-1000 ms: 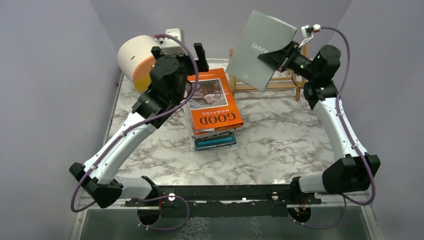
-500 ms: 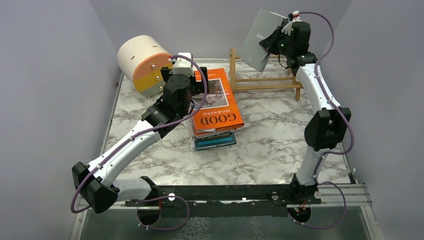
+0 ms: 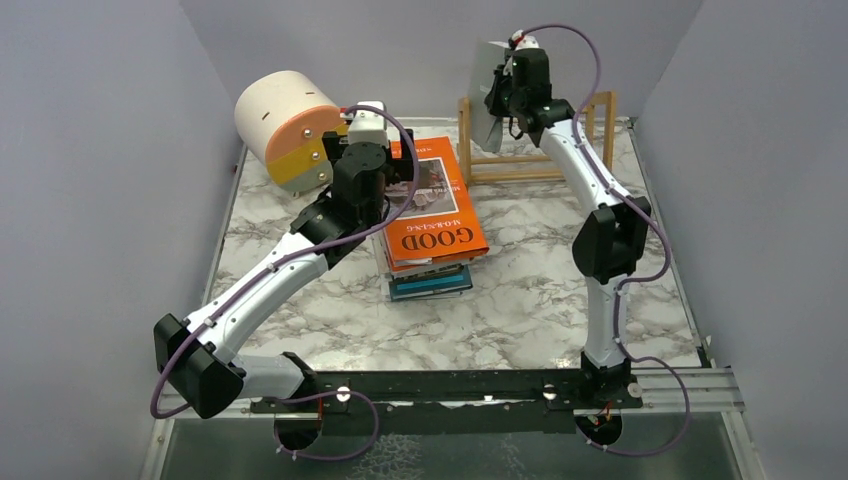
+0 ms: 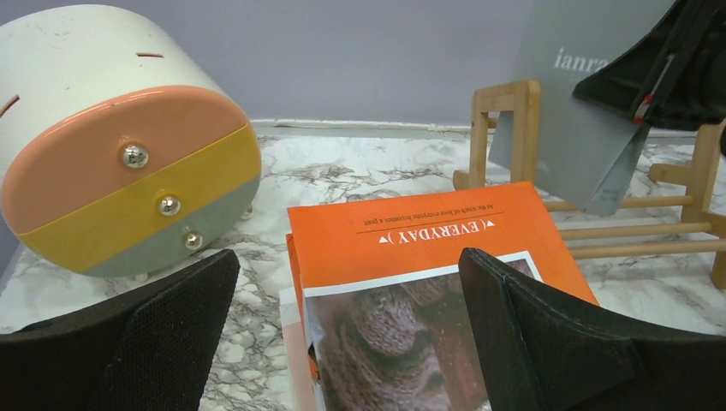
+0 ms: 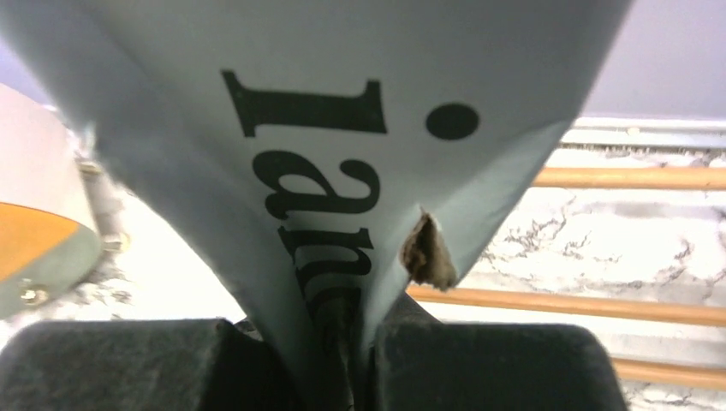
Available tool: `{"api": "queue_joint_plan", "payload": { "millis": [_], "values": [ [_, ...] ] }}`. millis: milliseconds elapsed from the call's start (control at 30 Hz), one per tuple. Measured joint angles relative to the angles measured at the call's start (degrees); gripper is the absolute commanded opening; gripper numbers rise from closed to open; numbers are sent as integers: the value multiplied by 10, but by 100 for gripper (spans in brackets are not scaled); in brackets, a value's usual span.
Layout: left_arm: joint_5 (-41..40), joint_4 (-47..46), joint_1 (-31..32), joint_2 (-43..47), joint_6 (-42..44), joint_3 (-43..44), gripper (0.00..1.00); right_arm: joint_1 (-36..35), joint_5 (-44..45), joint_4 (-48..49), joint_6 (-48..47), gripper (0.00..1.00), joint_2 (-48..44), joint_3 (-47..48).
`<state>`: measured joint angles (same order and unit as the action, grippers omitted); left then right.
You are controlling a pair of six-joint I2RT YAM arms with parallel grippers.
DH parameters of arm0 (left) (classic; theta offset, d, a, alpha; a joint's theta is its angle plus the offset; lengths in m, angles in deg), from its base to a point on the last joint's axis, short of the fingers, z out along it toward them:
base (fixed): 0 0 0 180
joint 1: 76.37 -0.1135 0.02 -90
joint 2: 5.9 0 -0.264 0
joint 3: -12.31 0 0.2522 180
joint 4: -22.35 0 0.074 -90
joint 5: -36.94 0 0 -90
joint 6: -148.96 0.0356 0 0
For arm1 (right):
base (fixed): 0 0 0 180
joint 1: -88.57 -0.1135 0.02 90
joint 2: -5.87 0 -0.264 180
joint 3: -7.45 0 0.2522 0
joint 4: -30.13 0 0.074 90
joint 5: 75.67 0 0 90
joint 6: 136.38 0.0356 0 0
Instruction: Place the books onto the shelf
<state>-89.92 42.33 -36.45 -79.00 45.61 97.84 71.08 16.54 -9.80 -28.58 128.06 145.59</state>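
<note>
Farther left over shelf [image 3: 540,172], right hand [image 5: 338,351] tight on grey book [image 3: 483,90]; left hand [image 4: 347,274] wide.

The orange book [image 3: 437,232] reads "GOOD" and "EVERYDAY"; the grey book [image 4: 561,120], "ianra".

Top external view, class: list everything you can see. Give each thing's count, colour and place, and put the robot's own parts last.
grey book: one, grey with dark lettering, held upright over the shelf's left end
stacked books: several, orange on top, teal lower down, mid-table
shelf: one, light wood, far edge of the table
drawer drum: one, cream with orange, yellow and grey front, far left
table: one, white-grey marble
left gripper: one, black, open over the stack
right gripper: one, black, shut on the grey book
</note>
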Motion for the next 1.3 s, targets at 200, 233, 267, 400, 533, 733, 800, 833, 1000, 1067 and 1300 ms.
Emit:
{"api": "queue_joint_plan", "payload": {
  "millis": [200, 233, 267, 400, 533, 733, 800, 833, 1000, 1067, 1300],
  "values": [
    [-1, 1, -11, 1, 0, 0, 99, -17, 30, -21, -5, 1, 43, -16],
    [-1, 1, -12, 1, 0, 0, 99, -19, 30, -24, -4, 1, 46, -20],
    [-1, 1, -14, 2, 0, 0, 99, -23, 38, -28, -4, 1, 48, -29],
    [-1, 1, -19, 7, -1, -2, 99, -33, 55, -26, -4, 1, 49, -37],
    [-1, 1, -24, 13, -4, -9, 99, -42, 78, -24, -5, 1, 49, -38],
    [0, 3, -32, 22, -9, -26, 99, -55, 119, -23, -3, 1, 49, -40],
    [0, 4, -34, 22, -11, -28, 99, -57, 130, -14, -3, 1, 46, -48],
    [0, 4, -35, 22, -11, -29, 99, -58, 135, -8, -2, 1, 43, -55],
    [1, 4, -38, 23, -13, -29, 99, -62, 150, 12, 1, 1, 30, -80],
    [1, 4, -39, 23, -14, -29, 99, -63, 155, 15, 2, 1, 28, -83],
    [3, 4, -39, 23, -15, -29, 99, -66, 174, 21, 4, 1, 19, -96]
  ]
}}
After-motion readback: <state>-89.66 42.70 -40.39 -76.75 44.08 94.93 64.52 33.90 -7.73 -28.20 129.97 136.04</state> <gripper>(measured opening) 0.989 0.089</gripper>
